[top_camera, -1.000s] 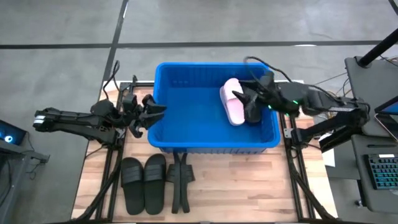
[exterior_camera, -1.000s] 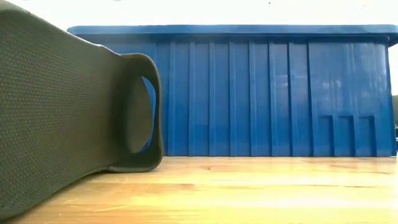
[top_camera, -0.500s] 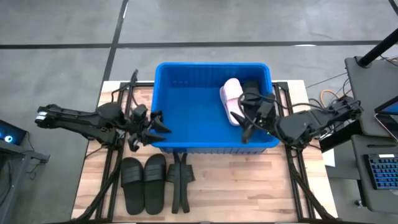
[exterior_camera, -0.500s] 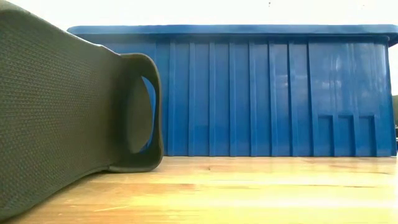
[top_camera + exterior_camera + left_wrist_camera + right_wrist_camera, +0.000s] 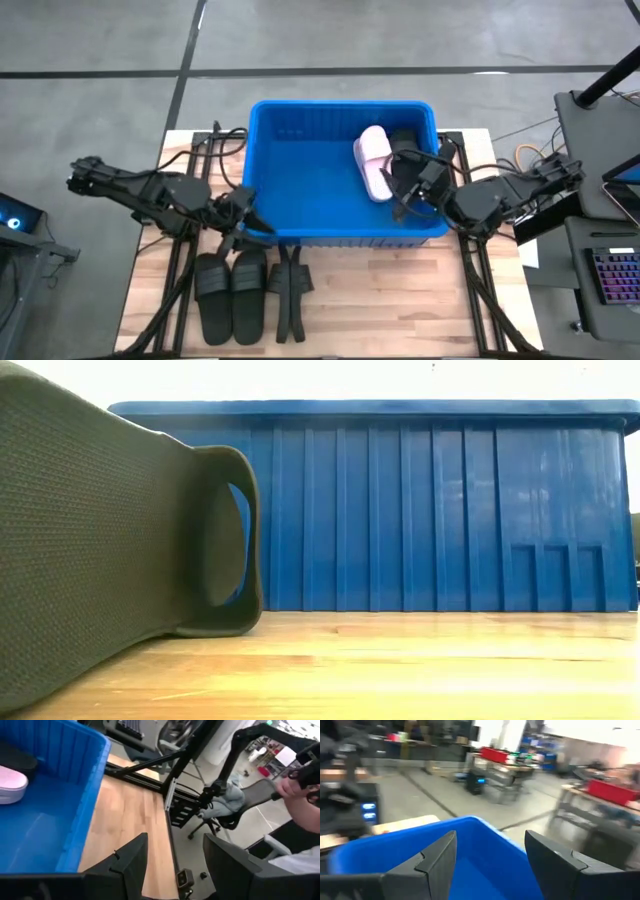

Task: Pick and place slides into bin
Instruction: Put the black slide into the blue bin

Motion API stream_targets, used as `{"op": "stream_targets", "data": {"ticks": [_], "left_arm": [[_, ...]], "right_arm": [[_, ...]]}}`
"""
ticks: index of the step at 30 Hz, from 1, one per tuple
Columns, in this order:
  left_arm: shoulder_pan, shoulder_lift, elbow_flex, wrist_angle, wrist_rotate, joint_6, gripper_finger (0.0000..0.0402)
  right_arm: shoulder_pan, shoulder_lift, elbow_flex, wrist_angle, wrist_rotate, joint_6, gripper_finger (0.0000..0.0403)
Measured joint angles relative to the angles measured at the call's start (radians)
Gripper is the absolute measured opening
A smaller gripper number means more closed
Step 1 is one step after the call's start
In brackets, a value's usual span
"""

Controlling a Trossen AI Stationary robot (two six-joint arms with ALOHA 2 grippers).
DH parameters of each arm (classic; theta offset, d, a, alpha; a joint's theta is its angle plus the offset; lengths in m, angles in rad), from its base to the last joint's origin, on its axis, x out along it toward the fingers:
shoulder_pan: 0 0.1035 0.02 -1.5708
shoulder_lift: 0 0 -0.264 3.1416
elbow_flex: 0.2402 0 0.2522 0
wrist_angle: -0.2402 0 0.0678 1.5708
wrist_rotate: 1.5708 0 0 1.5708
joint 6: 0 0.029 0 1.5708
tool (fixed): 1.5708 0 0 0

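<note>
Wooden table (image 5: 400,290): left gripper (image 5: 243,215) and right gripper (image 5: 408,190) both spread, empty; right arm hides the black slide (image 5: 403,140) in the bin partly.

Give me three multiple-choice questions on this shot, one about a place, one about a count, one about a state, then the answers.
1. Where is the pink slide?
A. on the table
B. in the bin
C. in the left tool

2. How many black slides lie flat, side by side, on the table?
A. two
B. four
C. none

3. How is the left tool?
A. shut on a slide
B. open and empty
C. out of view

Answers: 1 B, it lies inside the blue walls. 2 A, a pair sits in front of the bin's left corner. 3 B, the left wrist view shows its fingers apart with nothing between.
</note>
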Motion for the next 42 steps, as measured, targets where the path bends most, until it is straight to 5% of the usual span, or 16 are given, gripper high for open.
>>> {"op": "stream_targets", "data": {"ticks": [8, 16, 30, 42], "left_arm": [[-0.047, 0.074, 0.065, -0.089, -0.060, -0.082, 0.0176], [-0.165, 0.199, 0.086, -0.270, -0.073, -0.253, 0.0176], [-0.357, 0.393, 0.114, -0.564, -0.106, -0.542, 0.0176], [-0.440, 0.528, 0.115, -0.630, -0.129, -0.577, 0.0176]], "right_arm": [[0.007, -0.073, 0.000, -0.157, -0.301, 0.124, 0.0223], [0.007, -0.103, -0.015, -0.445, -0.300, 0.322, 0.0223], [0.006, -0.102, -0.038, -0.448, -0.294, 0.308, 0.0224], [0.006, -0.102, -0.083, -0.448, -0.294, 0.313, 0.0224]]}}
